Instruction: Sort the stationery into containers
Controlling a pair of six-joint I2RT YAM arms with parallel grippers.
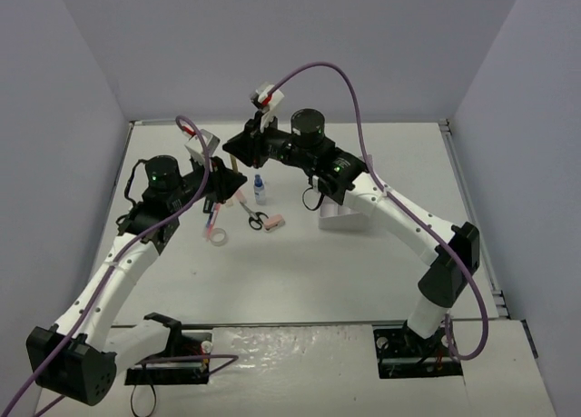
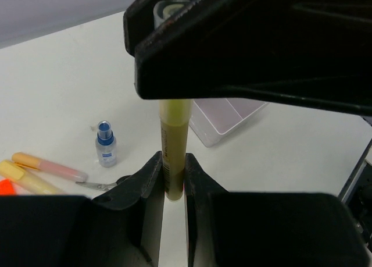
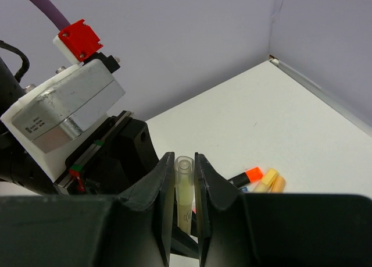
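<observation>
above the table (image 1: 363,272) | left claw (image 2: 173,160) clamped on yellow highlighter (image 2: 174,127) | right claw (image 3: 183,163) clamped on its capped end

Bright, even light — blurred near fingers

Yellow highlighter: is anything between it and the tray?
A blue-capped bottle and the right arm lie between the highlighter and the tray. Both the left gripper and the right gripper clamp it above the table, so one probably must release before it travels.

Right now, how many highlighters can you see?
4: a yellow highlighter held by left gripper and right gripper; orange pen, yellow pen and pink pen together on the table. More may be hidden.
</observation>
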